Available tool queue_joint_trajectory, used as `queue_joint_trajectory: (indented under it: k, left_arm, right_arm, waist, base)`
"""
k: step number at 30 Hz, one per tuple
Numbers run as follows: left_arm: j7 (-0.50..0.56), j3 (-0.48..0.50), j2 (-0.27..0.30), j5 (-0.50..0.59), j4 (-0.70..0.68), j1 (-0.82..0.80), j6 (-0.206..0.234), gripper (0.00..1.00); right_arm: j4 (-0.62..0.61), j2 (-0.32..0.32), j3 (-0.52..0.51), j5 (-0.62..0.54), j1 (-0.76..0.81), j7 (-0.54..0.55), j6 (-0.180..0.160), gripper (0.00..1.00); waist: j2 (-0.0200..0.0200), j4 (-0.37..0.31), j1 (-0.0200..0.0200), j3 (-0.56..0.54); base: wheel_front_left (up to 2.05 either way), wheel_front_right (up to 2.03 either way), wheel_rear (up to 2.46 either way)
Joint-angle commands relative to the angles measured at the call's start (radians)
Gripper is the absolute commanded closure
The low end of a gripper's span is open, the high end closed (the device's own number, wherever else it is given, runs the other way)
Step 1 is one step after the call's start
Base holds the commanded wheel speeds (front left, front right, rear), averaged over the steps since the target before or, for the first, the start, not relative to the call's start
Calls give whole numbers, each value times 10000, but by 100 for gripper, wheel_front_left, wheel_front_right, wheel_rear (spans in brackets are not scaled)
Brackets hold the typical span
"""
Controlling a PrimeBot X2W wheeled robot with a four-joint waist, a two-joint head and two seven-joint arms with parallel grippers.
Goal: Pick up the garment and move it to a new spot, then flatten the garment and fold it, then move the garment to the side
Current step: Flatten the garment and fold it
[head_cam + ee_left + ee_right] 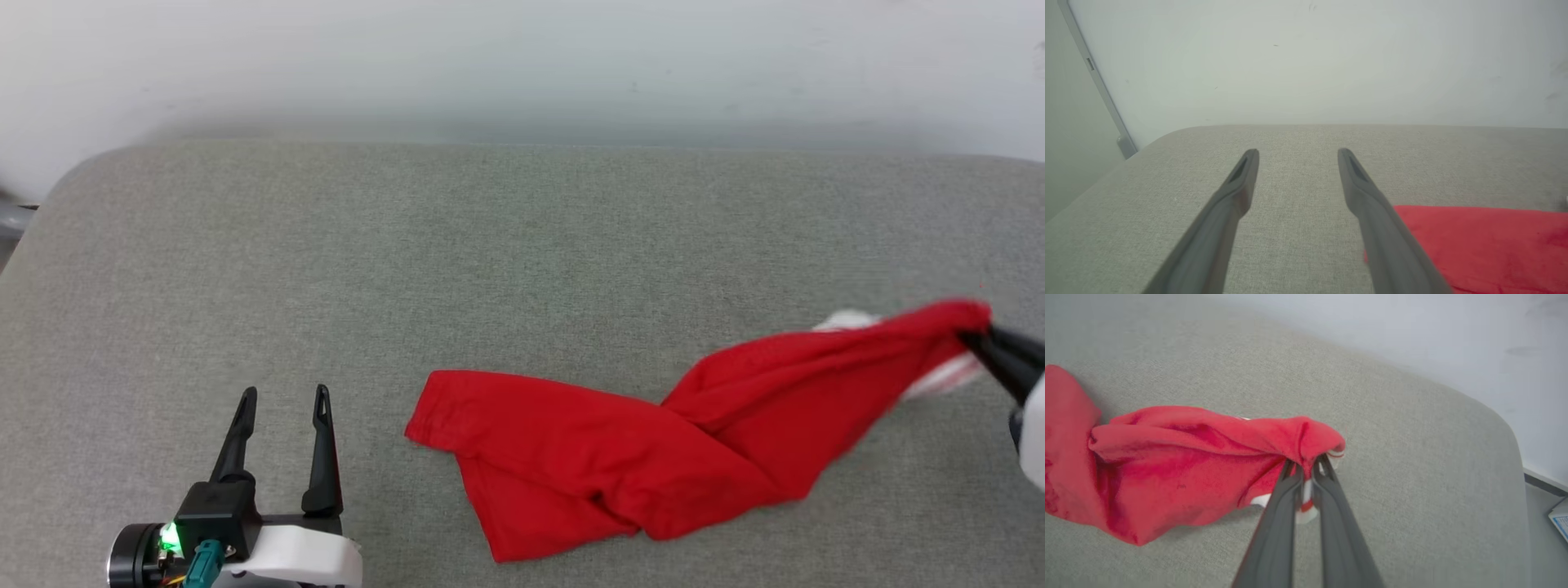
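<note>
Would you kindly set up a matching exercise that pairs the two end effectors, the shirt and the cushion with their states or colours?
Things:
1. left end effector
2. right end effector
3. shirt
4. cushion

States:
A. grey
B. red and crumpled
C. open, holding nothing
D. shut on red cloth

Pairs: 1-C, 2-D, 3-B, 4-A
</note>
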Motion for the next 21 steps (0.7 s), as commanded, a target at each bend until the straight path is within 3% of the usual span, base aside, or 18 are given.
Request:
queue_joint_trajectory:
  k: [1,10,16,18,21]
  left_arm:
    - [-22,-2,-14,-30,-5,87,-24,0]
    - [-22,-148,-14,16,-41,170,60,0]
    - [-22,-78,-15,95,42,144,-50,0]
    - [-22,-42,-14,100,53,169,-67,0]
    - [-22,16,-14,111,60,235,-109,0]
  right_arm:
    - [148,11,-327,110,700,7,-10,100]
    - [1039,1050,-1708,115,4235,507,-10,100]
    - [1215,1876,-1877,3,5201,777,-7,100]
    - [1113,1896,-2229,-200,5135,549,-8,0]
    - [621,1935,-2909,-333,4996,317,-8,0]
  waist:
    - [0,-50,0,-28]
    - [0,-130,0,-107]
    - [0,-160,0,-180]
    - [0,-177,0,-209]
    - [0,-212,0,-288]
  base:
    - [0,0,0]
    - [0,0,0]
    - [0,0,0]
    - [0,0,0]
    - [0,0,0]
